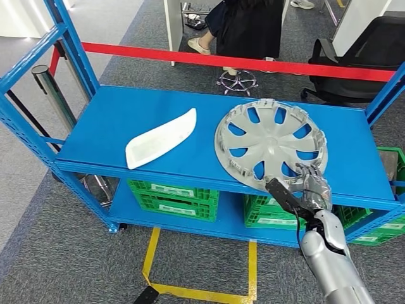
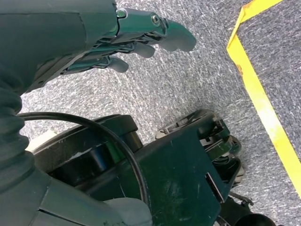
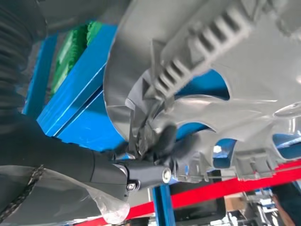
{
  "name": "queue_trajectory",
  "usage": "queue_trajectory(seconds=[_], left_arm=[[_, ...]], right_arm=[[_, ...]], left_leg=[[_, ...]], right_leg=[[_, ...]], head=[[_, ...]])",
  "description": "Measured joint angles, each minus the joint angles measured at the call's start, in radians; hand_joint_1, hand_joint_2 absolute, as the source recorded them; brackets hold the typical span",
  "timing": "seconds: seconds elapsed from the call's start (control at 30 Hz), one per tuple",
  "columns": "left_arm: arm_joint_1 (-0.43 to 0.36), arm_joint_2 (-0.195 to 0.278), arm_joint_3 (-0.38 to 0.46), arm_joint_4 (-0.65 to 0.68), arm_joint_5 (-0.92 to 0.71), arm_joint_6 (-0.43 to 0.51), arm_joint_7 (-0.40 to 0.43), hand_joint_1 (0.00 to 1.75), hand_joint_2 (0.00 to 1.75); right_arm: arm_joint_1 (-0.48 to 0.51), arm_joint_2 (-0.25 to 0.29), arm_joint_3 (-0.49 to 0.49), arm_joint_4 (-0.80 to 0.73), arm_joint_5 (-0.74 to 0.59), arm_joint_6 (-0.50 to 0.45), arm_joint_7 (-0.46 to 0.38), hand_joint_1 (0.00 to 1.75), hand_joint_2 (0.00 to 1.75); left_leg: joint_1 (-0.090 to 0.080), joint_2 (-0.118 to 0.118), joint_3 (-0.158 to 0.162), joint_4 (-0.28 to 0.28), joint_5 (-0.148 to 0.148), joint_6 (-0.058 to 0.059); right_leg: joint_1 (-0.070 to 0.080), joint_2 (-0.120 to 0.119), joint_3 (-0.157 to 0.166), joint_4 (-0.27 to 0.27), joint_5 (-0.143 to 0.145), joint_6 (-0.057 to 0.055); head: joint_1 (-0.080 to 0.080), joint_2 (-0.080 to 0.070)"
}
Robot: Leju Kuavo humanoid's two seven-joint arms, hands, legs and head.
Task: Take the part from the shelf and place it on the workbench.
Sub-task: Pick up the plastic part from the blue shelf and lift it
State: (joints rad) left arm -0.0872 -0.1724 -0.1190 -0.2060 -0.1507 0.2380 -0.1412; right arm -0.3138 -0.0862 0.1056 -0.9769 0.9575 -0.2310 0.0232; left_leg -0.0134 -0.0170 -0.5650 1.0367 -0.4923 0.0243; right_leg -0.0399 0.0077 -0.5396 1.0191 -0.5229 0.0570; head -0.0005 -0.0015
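**Q:** Where's the part, and what has your hand got?

**A:** The hubcap (image 1: 271, 144) lies inner face up at the right end of the shelf (image 1: 119, 120), on its top deck, with its near rim hanging just over the front edge. My right hand (image 1: 305, 190) is at that overhanging rim. In the right wrist view my fingers (image 3: 167, 141) look curled onto the ribbed edge with the thumb under it, so I'd say I'm pinching the rim. My left hand (image 2: 142, 40) hangs by my side over the carpet, fingers loosely apart, holding nothing.

**Q:** How do you expect it to handle?

**A:** It looks like thin moulded plastic: light, fairly stiff, but wide, so held at one edge it will want to droop and twist. The face is smooth and probably slippery. The ribbed rim and clips give my fingers purchase, though those clips might snap if squeezed hard. The rim is the place to hold.

**Q:** Count what's there.

**A:** One hubcap, and one white curved trim piece (image 1: 160, 138) nearer the left end. Below, I can make out at least five green crates (image 1: 174, 197).
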Motion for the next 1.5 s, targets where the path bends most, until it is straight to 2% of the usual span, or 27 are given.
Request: queue_trajectory(seconds=[0.27,0.4,0.63,0.9,1.07,1.33,1.5], left_arm=[[0.001,0.001,0.001,0.000,0.002,-0.001,-0.010,0.00,1.75],[0.004,0.003,0.004,0.000,0.016,-0.013,-0.029,0.00,1.75],[0.012,0.009,0.041,0.000,0.069,-0.047,-0.079,0.00,1.75],[0.021,0.015,0.100,0.000,0.119,-0.082,-0.117,0.00,1.75],[0.028,0.018,0.119,0.000,0.120,-0.087,-0.145,0.00,1.75],[0.030,0.017,0.136,0.000,0.124,-0.090,-0.163,0.00,1.75],[0.030,0.017,0.152,0.000,0.140,-0.094,-0.229,0.00,1.75]], right_arm=[[0.011,0.000,0.033,-0.027,-0.067,0.036,-0.060,1.75,1.75],[0.048,0.000,0.085,-0.123,-0.105,0.072,-0.099,1.75,1.75],[0.142,0.000,0.216,-0.317,-0.112,0.085,-0.114,1.75,1.75],[0.215,0.000,0.332,-0.501,-0.041,0.026,-0.128,1.75,1.75],[0.264,-0.010,0.401,-0.618,0.067,-0.058,-0.108,1.75,1.75],[0.312,-0.029,0.442,-0.706,0.098,-0.086,-0.099,1.75,1.75],[0.367,-0.033,0.446,-0.751,0.151,-0.188,-0.117,1.75,1.75]], left_leg=[[0.000,0.000,0.000,0.000,0.002,0.003],[0.000,0.000,0.000,0.000,0.003,0.003],[0.000,-0.001,-0.002,0.000,0.003,0.003],[0.000,-0.001,-0.004,0.000,0.003,0.003],[0.000,-0.002,-0.005,0.000,0.002,0.003],[0.000,-0.002,-0.005,0.000,0.002,0.003],[-0.001,-0.002,-0.006,0.000,0.002,0.003]], right_leg=[[0.000,0.000,0.001,0.000,0.003,0.001],[0.000,0.000,0.001,0.000,0.004,0.002],[0.000,-0.003,-0.001,0.000,0.002,0.001],[0.000,-0.002,-0.002,-0.001,0.002,0.001],[0.000,-0.003,-0.002,-0.003,0.002,0.001],[0.000,-0.003,-0.002,-0.004,0.002,0.001],[0.000,-0.004,-0.002,-0.006,0.003,0.002]], head=[[0.000,0.000],[0.000,0.000],[0.000,0.000],[0.000,0.000],[0.000,0.000],[0.000,0.000],[0.000,0.000]])
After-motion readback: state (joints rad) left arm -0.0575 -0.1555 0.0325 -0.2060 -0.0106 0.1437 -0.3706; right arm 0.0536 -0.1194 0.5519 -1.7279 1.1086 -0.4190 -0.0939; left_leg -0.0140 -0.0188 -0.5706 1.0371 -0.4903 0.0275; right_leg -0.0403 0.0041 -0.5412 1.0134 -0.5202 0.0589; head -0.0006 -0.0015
